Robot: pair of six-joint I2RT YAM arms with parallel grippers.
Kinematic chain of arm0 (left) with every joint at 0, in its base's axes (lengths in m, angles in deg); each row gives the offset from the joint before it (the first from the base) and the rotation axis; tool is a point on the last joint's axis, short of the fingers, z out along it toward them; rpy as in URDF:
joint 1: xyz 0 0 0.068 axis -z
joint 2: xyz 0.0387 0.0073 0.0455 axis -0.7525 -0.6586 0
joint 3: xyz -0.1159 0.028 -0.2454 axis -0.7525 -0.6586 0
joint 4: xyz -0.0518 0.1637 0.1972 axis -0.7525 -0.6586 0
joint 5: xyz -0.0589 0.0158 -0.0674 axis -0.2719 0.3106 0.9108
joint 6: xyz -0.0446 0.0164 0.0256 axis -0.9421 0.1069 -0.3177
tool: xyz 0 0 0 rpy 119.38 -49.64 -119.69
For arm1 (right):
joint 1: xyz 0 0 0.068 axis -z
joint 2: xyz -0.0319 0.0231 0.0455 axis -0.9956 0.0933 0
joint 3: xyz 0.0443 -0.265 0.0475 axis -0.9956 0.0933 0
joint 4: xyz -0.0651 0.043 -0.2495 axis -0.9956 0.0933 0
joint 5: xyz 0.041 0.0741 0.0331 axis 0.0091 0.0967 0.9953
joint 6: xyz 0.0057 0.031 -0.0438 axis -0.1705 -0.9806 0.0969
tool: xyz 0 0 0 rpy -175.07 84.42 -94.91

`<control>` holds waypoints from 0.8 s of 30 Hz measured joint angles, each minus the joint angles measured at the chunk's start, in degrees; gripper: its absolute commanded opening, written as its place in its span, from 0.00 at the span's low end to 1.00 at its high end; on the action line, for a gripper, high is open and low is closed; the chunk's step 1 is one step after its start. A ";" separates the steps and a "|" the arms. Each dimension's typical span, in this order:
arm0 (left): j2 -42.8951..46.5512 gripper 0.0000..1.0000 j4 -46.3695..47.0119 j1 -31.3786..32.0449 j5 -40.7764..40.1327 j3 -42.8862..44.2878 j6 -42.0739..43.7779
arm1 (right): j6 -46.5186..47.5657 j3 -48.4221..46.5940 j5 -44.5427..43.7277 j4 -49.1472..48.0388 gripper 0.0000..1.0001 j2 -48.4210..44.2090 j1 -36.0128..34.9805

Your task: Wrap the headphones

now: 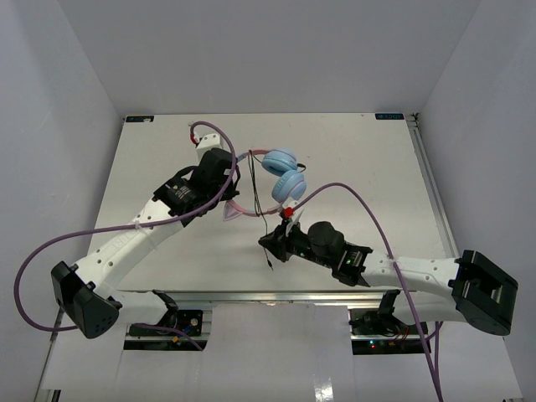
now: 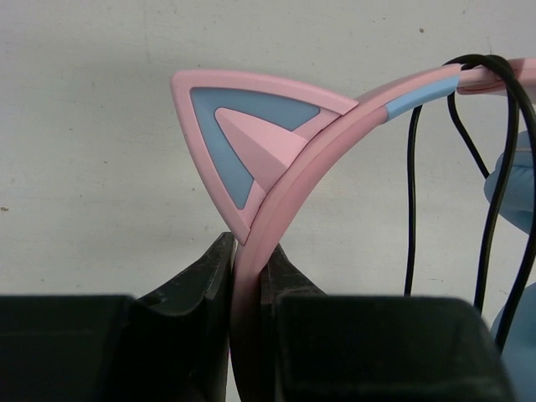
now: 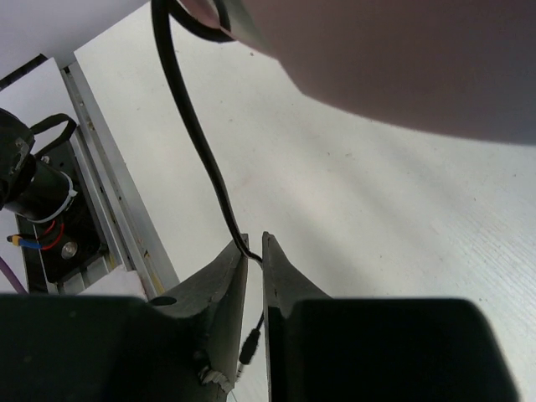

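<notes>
The headphones hang above the middle of the table, with light-blue ear cups (image 1: 285, 172) and a pink headband (image 1: 241, 207). My left gripper (image 1: 233, 186) is shut on the headband (image 2: 293, 167), just below its pink and blue cat ear (image 2: 251, 126). The thin black cable (image 2: 494, 167) hangs in loops over the headband by an ear cup (image 2: 517, 186). It runs down (image 1: 256, 197) to my right gripper (image 1: 270, 243). That gripper (image 3: 255, 251) is shut on the cable (image 3: 188, 109) near its end. The plug (image 3: 249, 345) hangs below the fingers.
Purple arm cables (image 1: 368, 209) arc over both arms. A metal rail (image 3: 109, 201) marks the table's near edge, with a motor housing (image 3: 38, 188) below it. A large blurred pinkish shape (image 3: 385, 59) fills the top of the right wrist view.
</notes>
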 measured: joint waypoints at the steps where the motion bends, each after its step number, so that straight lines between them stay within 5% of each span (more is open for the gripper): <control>1: 0.23 0.00 0.10 0.00 0.01 -0.01 -0.17 | 0.03 0.40 0.05 -1.26 0.21 0.18 -0.03; 24: 3.50 0.00 2.70 -0.11 4.38 -0.06 -2.35 | 1.79 4.56 -0.28 -15.85 0.37 7.49 -0.85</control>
